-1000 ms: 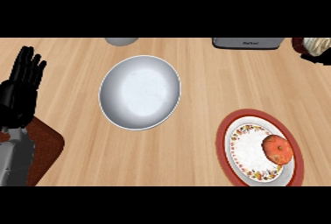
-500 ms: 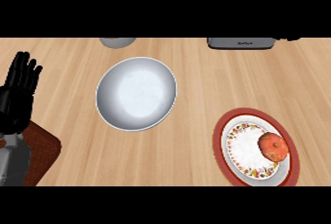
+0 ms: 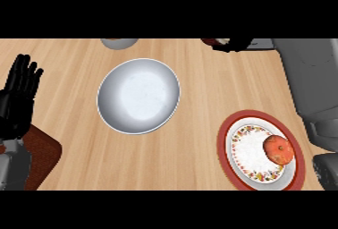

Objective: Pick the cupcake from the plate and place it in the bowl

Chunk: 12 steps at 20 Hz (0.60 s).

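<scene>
Cupcake [image 3: 278,150] sat on the patterned plate [image 3: 248,152] at lower right, well apart from the bowl [image 3: 138,95] at centre of the worktop [image 3: 198,80]. Left hand [image 3: 16,100] rested at left edge, fingers straight, released. Right hand's fingers: cannot tell.

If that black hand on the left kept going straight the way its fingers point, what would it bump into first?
Probably nothing. The left hand points up the view along the bare wooden counter, passing left of the white bowl. That way looks free up to the picture's edge, though height is hard to judge.
</scene>
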Motion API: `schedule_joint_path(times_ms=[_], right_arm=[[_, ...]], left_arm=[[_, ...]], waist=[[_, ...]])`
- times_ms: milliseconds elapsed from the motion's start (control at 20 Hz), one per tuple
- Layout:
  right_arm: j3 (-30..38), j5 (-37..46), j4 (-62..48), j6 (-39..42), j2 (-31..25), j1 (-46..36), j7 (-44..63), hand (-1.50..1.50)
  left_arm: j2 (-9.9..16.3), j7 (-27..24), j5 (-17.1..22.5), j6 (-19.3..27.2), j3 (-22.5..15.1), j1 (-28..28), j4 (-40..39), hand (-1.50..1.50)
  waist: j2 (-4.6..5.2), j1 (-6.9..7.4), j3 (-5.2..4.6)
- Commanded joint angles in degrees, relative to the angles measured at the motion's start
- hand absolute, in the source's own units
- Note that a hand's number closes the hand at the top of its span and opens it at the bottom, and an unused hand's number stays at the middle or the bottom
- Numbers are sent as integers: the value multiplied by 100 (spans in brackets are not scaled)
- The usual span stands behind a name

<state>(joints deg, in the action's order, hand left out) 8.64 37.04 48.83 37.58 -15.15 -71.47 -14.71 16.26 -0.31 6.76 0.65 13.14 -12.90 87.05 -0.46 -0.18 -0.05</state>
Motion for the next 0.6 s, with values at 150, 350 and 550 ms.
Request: schedule_joint_path(times_ms=[150, 350, 550], right_arm=[[-377, -9, 494, 164, 902, 73, 1043, 150], [-955, 7, 881, -303, 1489, 575, 1457, 150], [-1783, 74, 430, -1293, 1505, 801, 1344, 150]], left_arm=[[247, -111, 299, -331, 328, 209, 4, 0], [90, 57, -8, -45, 52, -244, -166, 0], [111, -280, 156, -338, 134, -138, -394, 0]], waist=[[21, 50, 2], [27, 21, 4], [54, 107, 2]])
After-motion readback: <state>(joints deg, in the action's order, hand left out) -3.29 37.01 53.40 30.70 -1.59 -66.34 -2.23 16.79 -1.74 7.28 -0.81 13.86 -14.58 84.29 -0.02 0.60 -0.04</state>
